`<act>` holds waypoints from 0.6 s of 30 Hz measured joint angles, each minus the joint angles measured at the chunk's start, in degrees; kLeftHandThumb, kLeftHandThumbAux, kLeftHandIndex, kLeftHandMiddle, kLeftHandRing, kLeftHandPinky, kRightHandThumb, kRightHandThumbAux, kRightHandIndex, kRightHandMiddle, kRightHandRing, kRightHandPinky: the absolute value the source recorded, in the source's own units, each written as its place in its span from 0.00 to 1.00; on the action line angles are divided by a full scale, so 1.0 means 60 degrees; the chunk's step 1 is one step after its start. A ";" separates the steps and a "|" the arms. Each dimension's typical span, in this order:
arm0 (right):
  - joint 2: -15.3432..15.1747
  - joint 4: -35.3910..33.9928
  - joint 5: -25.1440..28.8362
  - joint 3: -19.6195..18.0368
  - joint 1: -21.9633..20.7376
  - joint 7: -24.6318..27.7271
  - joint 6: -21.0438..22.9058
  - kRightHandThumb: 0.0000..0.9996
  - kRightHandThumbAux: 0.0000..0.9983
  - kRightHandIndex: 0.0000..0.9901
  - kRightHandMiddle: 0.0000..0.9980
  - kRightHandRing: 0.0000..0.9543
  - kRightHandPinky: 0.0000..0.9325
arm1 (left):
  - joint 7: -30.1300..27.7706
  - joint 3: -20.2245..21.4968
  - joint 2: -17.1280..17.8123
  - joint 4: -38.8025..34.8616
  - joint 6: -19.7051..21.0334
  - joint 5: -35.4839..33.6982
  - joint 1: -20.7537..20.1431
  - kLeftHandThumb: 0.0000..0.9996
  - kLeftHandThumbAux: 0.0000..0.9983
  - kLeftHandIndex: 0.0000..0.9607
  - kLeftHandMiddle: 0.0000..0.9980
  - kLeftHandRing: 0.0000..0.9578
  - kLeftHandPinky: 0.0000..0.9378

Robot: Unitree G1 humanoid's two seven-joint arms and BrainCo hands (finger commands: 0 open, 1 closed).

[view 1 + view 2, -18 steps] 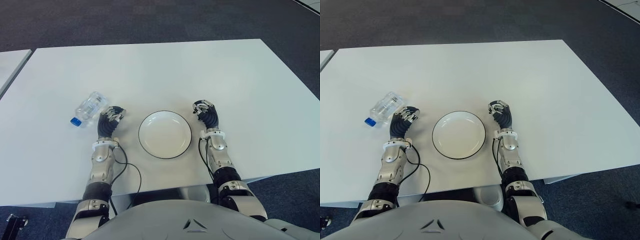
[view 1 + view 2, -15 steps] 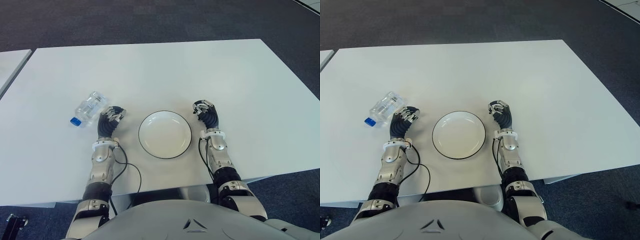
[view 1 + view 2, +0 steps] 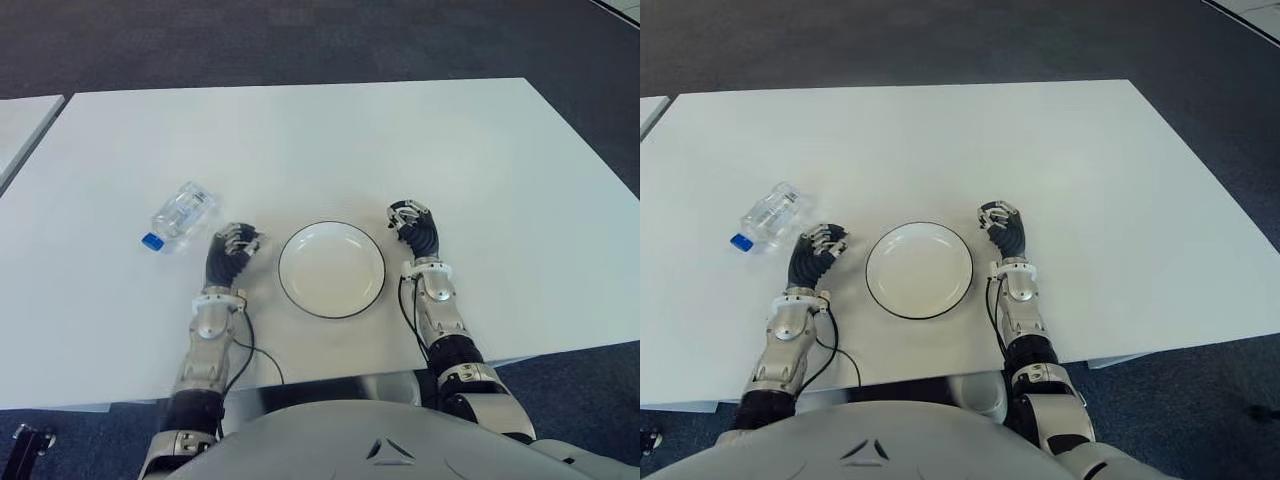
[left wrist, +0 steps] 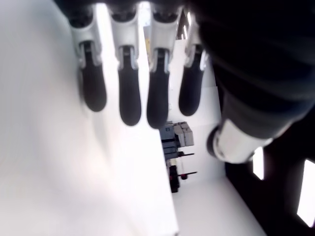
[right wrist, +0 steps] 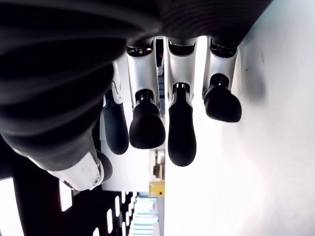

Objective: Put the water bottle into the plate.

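Even overhead light, table (image 3: 330, 140) bright with soft shadows. Wrist views blown out, fingers (image 4: 130, 93) close and perhaps slightly blurred.

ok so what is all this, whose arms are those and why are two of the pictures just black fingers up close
The arms belong to a humanoid robot; two pictures come from cameras in its head, looking down at a white table. The two close-ups come from cameras on its wrists, each looking at its own fingers. On the table lie a clear water bottle with a blue cap, on its side, and an empty white plate. The left hand shows between bottle and plate, apart from the bottle; the right hand shows at the plate's right. Both hands hold nothing, and their fingers are relaxed. The bottle is meant to go onto the plate; that is not yet done.
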 measured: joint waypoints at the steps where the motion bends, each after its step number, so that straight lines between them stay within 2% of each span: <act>1: 0.0001 -0.0004 0.0000 0.0003 0.0004 0.0002 0.0017 0.70 0.73 0.44 0.83 0.84 0.84 | 0.0235 -0.0080 0.0046 -0.0096 0.0078 0.0359 0.0045 0.71 0.72 0.44 0.50 0.49 0.42; 3: 0.0013 -0.0034 0.0002 0.0004 0.0021 0.0005 0.0021 0.70 0.73 0.44 0.83 0.84 0.84 | 0.0751 -0.0184 0.0145 -0.0245 0.0231 0.1111 0.0095 0.71 0.72 0.44 0.52 0.51 0.43; 6: 0.0014 -0.0074 0.0002 0.0005 0.0033 0.0013 0.0016 0.70 0.73 0.44 0.83 0.84 0.84 | 0.1609 -0.0380 0.0402 -0.0416 0.0529 0.2286 0.0098 0.79 0.70 0.41 0.51 0.54 0.49; 11: 0.0014 -0.0101 -0.0002 0.0007 0.0034 0.0015 0.0017 0.70 0.73 0.44 0.82 0.84 0.84 | 0.2716 -0.0703 0.0858 -0.0749 0.1319 0.4187 0.0092 0.83 0.69 0.39 0.52 0.60 0.57; 15: 0.0014 -0.0088 -0.0029 0.0035 0.0054 0.0015 0.0034 0.70 0.73 0.44 0.82 0.84 0.84 | 0.3298 -0.0977 0.1224 -0.1108 0.2415 0.5769 0.0091 0.83 0.68 0.41 0.50 0.55 0.52; 16: 0.0015 -0.0086 -0.0035 0.0045 0.0054 0.0014 0.0035 0.70 0.73 0.44 0.82 0.84 0.84 | 0.3391 -0.1030 0.1293 -0.1181 0.2632 0.5989 0.0090 0.79 0.70 0.41 0.40 0.43 0.41; 17: 0.0015 -0.0085 -0.0040 0.0054 0.0053 0.0015 0.0035 0.70 0.73 0.44 0.82 0.84 0.84 | 0.3498 -0.1093 0.1356 -0.1260 0.2889 0.6289 0.0085 0.77 0.70 0.42 0.36 0.38 0.37; 18: 0.0016 -0.0084 -0.0041 0.0059 0.0053 0.0017 0.0036 0.70 0.73 0.44 0.82 0.84 0.85 | 0.3608 -0.1150 0.1404 -0.1339 0.3161 0.6572 0.0081 0.74 0.71 0.42 0.27 0.27 0.27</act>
